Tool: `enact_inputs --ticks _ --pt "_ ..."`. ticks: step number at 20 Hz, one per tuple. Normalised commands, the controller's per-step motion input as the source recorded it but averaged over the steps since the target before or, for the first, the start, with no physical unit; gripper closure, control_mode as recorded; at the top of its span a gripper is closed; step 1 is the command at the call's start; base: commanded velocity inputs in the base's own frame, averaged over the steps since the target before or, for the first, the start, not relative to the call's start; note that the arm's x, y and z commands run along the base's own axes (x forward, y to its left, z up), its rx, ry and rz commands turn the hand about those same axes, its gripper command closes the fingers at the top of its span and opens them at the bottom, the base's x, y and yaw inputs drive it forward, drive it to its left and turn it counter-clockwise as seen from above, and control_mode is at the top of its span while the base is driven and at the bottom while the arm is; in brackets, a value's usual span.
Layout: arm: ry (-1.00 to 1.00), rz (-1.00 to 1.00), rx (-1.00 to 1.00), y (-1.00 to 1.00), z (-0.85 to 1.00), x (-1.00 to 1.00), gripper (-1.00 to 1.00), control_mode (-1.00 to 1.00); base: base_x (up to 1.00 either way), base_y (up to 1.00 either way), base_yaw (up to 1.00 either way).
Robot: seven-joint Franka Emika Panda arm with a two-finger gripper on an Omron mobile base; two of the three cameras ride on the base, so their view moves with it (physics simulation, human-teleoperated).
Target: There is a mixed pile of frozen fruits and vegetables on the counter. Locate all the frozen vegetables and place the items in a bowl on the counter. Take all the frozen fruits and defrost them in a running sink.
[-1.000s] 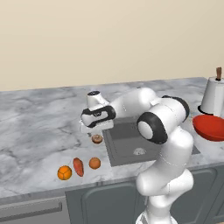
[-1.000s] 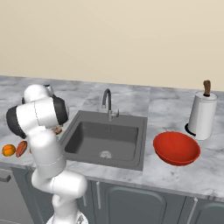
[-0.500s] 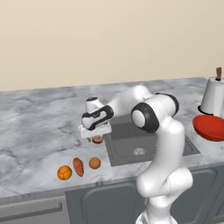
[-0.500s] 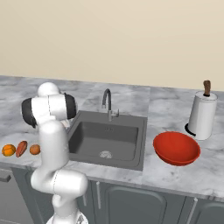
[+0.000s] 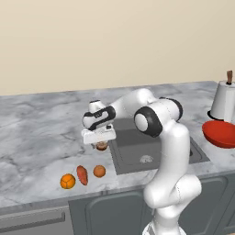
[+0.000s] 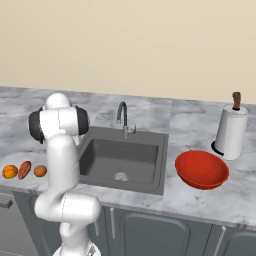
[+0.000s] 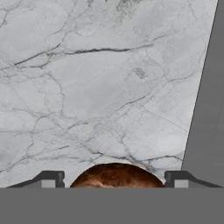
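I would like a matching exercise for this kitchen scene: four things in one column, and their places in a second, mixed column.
Things:
1. mushroom
2. red bowl
3. paper towel roll
4. sweet potato

Places:
A. between two oranges
B. right of the sink, near the counter's front
C. between the tool's fingers
D. behind the bowl, near the wall

Pairs: 1-C, 2-B, 3-D, 4-A

Brown mushroom-like lump point(image 7: 117, 175): lower part cut off at the bottom of the hand view; in the left base view only partly covered by the gripper point(image 5: 101, 142), whose contact with it could not be told. Red bowl point(image 5: 222, 133): right side cut off by the picture's edge in the left base view. Sink point(image 6: 125, 160): left near corner hidden behind the arm in the right base view.
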Motion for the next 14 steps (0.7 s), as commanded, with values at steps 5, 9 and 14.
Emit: enact_inputs --ticks 5,9,14 --pt "0.11 -0.08 0.0 0.0 -0.1 -0.08 1.0 -1.0 0.0 0.0 0.0" --pt "-0.06 -0.12 0.01 -0.25 0.26 -0.41 1.0 -1.0 0.0 0.0 0.0" --pt "-0.19 -0.1 0.01 -0.4 0.57 -0.42 1.0 -1.0 0.0 0.0 0.0"
